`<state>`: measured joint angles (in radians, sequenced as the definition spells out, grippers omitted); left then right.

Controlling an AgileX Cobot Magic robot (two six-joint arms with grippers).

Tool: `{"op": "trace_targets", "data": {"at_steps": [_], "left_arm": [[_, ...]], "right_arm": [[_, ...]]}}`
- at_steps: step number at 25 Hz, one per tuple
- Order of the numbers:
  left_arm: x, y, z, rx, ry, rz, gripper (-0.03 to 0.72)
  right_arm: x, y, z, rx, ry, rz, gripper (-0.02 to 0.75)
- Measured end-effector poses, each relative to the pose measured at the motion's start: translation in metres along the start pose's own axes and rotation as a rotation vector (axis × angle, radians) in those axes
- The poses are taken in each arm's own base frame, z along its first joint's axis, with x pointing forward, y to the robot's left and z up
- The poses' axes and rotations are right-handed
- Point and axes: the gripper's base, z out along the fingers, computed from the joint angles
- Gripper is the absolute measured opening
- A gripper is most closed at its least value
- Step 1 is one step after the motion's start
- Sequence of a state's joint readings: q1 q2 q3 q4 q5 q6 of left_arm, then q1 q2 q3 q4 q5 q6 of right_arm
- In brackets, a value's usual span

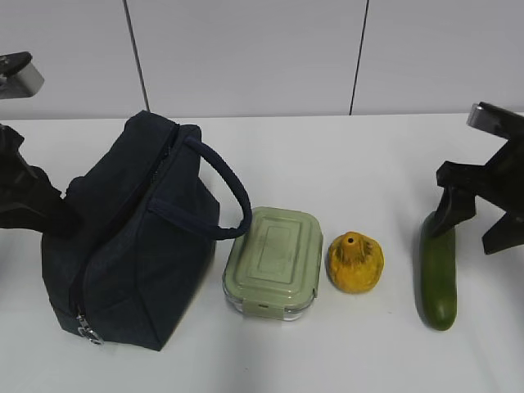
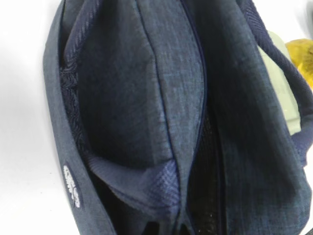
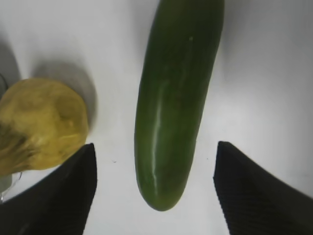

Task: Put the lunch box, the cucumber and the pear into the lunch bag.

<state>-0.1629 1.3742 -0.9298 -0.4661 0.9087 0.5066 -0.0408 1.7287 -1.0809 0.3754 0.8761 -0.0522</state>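
- The right gripper (image 3: 155, 196) is held wide apart, its two black fingers (image 3: 58, 196) straddling the near end of the cucumber (image 3: 176, 98) without touching it; nothing is gripped there.
- The cucumber is seen lying flat on the white table (image 1: 368, 164), running straight away from the right gripper between its fingers, and the pear (image 3: 39, 125) sits just off the gripper's left finger, apart from the cucumber.
- In the exterior view the lunch box (image 1: 274, 262), lid on, is seen resting beyond the pear (image 1: 355, 262) from the right gripper, just beside it and close against the lunch bag (image 1: 131, 246).
- The left gripper (image 1: 61, 219) is closed down narrow at the left side of the bag; it appears to be pinched on the bag's fabric, though the contact itself is hidden.
- From the left wrist, mostly dark blue cloth and the zipper seam of the bag (image 2: 161, 122) are seen; whether the mouth is unzipped cannot be told.
- The step in hand is judged to be steadying the bag while the cucumber is lined up for pickup; none of the three items is in the bag yet.
- Next, a descent and a closing on the cucumber are called for, with the pear kept clear.
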Motion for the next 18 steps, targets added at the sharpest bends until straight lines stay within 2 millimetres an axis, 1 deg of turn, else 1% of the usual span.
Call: {"op": "trace_targets", "data": {"at_steps": [2,3,4,10,12,15,16,18], "left_arm": [[0.0,0.0,0.0,-0.002,-0.004,0.0,0.003],[0.0,0.0,0.0,-0.002,-0.004,0.0,0.003],[0.0,0.0,0.0,-0.003,-0.005,0.0,0.003],[-0.001,0.001,0.0,-0.006,-0.013,-0.001,0.003],[-0.001,0.001,0.0,-0.007,-0.016,-0.001,0.003],[-0.002,0.001,0.0,-0.006,-0.017,-0.002,0.003],[-0.002,0.001,0.0,-0.006,-0.017,-0.002,0.003],[-0.002,0.001,0.0,-0.007,-0.019,-0.002,0.003]], "right_arm": [[-0.003,-0.003,0.014,-0.001,0.026,0.022,0.57],[-0.003,-0.004,0.016,-0.001,0.029,0.024,0.57],[-0.005,-0.005,0.023,0.0,0.037,0.035,0.57],[-0.01,-0.011,0.047,0.012,0.057,0.056,0.57],[-0.012,-0.008,0.052,0.013,0.065,0.048,0.57],[-0.017,0.006,0.063,0.027,0.078,-0.013,0.563],[-0.018,0.009,0.066,0.041,0.08,-0.027,0.536],[-0.017,0.013,0.068,0.083,0.082,-0.054,0.426]]}}
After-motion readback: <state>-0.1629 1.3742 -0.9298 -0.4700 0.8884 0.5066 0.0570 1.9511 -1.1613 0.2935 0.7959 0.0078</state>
